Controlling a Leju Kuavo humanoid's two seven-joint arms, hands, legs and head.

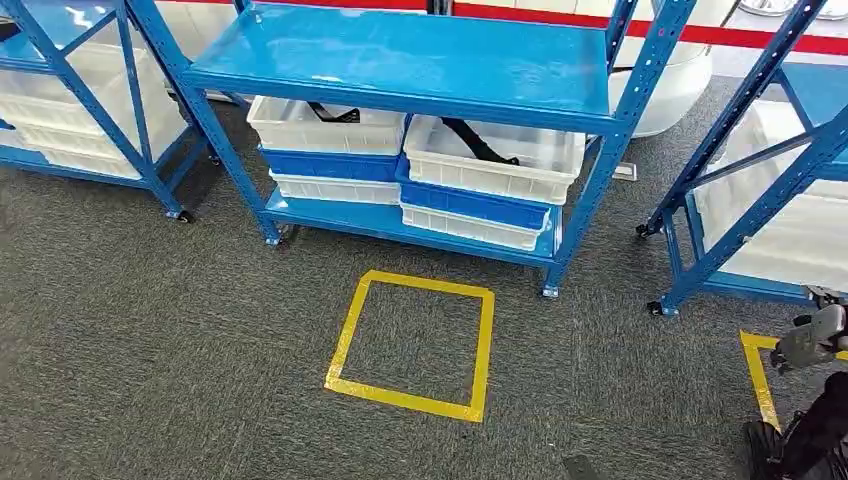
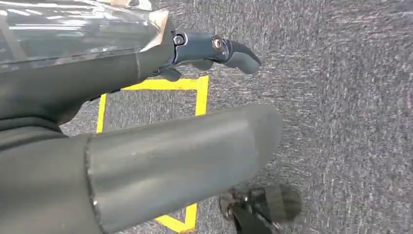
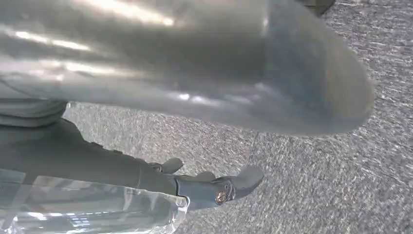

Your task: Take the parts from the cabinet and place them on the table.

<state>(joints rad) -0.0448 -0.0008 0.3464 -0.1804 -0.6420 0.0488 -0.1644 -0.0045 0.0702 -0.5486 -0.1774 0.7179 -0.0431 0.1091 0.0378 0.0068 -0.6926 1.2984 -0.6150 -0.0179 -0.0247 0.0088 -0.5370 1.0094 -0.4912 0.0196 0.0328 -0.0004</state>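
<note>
1. Grey carpet (image 1: 180,330) lies nearest the head camera, with a yellow tape square (image 1: 412,345) marked on it at the centre.
2. In the left wrist view the left hand (image 2: 146,131) hangs over the carpet with its thumb and fingers (image 2: 229,48) apart, holding and touching nothing.
3. In the right wrist view the right hand (image 3: 204,122) likewise hangs with its fingers (image 3: 229,187) spread, holding nothing.
4. Two black parts show in the head view at twelve o'clock from the square: one (image 1: 335,113) in the left top white bin (image 1: 325,130), one (image 1: 478,140) in the right top white bin (image 1: 495,160), both well apart from the hands.
5. Both bins sit on the lower shelf of the blue cabinet (image 1: 410,60); each stack counts three bins, white over blue over white.
6. Two more blue racks stand at ten (image 1: 70,90) and three o'clock (image 1: 770,190).
</note>
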